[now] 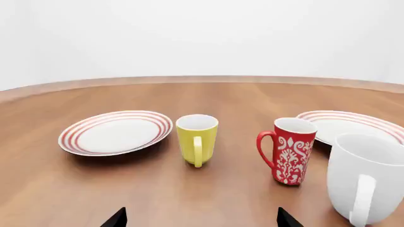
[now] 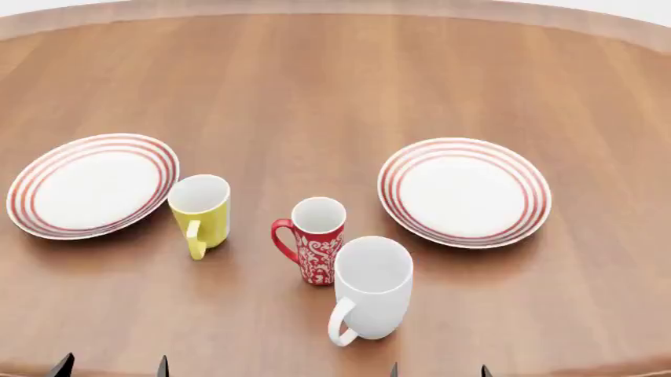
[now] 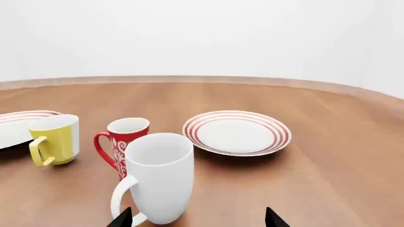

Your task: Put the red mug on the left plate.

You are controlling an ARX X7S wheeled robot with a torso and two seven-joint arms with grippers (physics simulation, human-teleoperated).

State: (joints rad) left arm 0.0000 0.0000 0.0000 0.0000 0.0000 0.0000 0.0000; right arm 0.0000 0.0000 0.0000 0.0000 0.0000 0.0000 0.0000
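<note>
The red mug (image 2: 314,246) with white swirls stands upright near the table's middle, handle toward the left; it also shows in the left wrist view (image 1: 289,150) and the right wrist view (image 3: 123,143). The left plate (image 2: 93,184), white with red rings, lies at the left, also in the left wrist view (image 1: 116,133). My left gripper (image 2: 111,366) is open and empty at the near edge, short of the mugs; its tips show in its wrist view (image 1: 200,218). My right gripper (image 2: 438,370) is open and empty at the near edge (image 3: 197,218), just in front of the white mug.
A yellow mug (image 2: 200,212) stands between the left plate and the red mug. A bigger white mug (image 2: 368,288) stands just in front of and right of the red mug, close to it. A second ringed plate (image 2: 464,191) lies at the right. The wooden table (image 2: 314,94) has a curved far edge.
</note>
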